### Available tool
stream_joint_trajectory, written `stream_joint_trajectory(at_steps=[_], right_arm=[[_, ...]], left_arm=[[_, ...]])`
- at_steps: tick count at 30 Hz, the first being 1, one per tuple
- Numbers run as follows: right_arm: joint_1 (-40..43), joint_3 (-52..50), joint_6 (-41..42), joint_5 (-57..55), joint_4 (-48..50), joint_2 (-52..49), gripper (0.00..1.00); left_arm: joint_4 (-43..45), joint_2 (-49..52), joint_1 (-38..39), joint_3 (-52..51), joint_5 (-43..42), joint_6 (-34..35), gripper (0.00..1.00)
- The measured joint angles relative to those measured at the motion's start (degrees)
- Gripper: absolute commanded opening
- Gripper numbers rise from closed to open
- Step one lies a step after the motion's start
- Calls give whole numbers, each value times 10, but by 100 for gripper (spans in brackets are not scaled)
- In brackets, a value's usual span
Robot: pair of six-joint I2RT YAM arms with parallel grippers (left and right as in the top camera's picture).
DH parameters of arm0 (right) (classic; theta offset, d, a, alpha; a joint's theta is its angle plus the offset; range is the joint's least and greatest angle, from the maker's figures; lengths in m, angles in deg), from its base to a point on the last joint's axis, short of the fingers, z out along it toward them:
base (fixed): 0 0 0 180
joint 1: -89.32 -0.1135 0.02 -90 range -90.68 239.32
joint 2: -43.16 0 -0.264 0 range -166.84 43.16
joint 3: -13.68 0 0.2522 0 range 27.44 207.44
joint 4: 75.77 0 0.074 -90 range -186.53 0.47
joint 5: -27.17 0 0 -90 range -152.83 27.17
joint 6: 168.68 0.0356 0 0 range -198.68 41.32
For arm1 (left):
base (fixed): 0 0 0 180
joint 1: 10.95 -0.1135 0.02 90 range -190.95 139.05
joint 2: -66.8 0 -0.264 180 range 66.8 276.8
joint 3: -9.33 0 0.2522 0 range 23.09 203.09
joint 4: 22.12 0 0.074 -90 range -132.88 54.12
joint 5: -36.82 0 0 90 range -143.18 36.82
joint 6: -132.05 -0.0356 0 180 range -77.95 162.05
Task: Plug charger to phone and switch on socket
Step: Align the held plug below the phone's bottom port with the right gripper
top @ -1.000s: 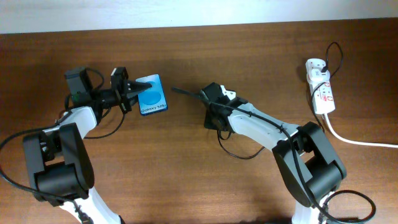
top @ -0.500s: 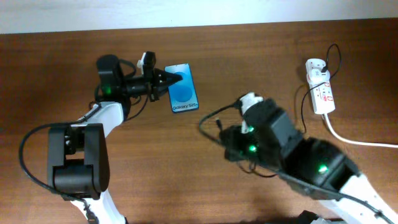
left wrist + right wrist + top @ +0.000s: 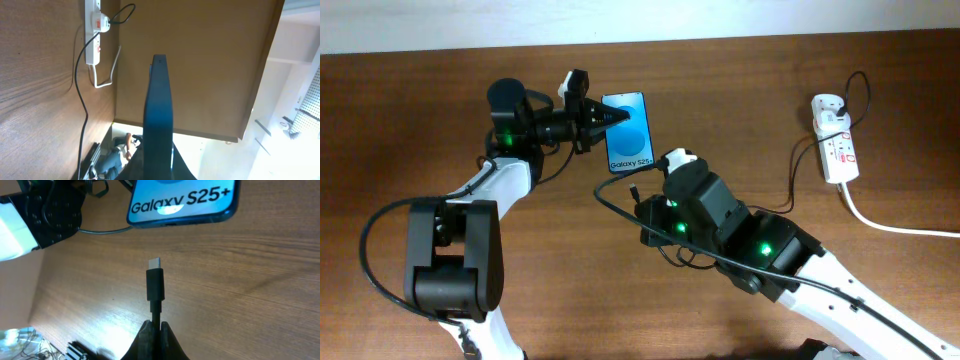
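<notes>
The phone [image 3: 627,131] has a bright blue screen with a white text strip at its near end. My left gripper [image 3: 603,118] is shut on the phone's left edge. In the left wrist view the phone [image 3: 158,115] shows edge-on between the fingers. My right gripper [image 3: 156,326] is shut on the charger [image 3: 154,286], whose connector tip points at the phone's near end [image 3: 182,202], a short gap away. From overhead the connector [image 3: 634,189] sits just below the phone. The cable [image 3: 798,165] runs right to the socket [image 3: 836,141], a white strip with red switches.
A thick white cord [image 3: 890,225] leaves the socket toward the right edge. The socket also shows in the left wrist view [image 3: 94,36]. My right arm [image 3: 740,240] lies across the table's middle. A pale wall borders the far table edge.
My left gripper has carried the phone right and a little toward the centre. My right arm has swung left, bringing the charger tip up to the phone's near end.
</notes>
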Motion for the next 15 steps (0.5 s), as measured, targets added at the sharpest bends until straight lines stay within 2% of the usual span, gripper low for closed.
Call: stream_joint_trajectory(at_steps=[15], right_arm=[[0, 0, 30, 7, 1, -5, 4]], left_arm=[[0, 0, -1, 0, 4, 12, 0]])
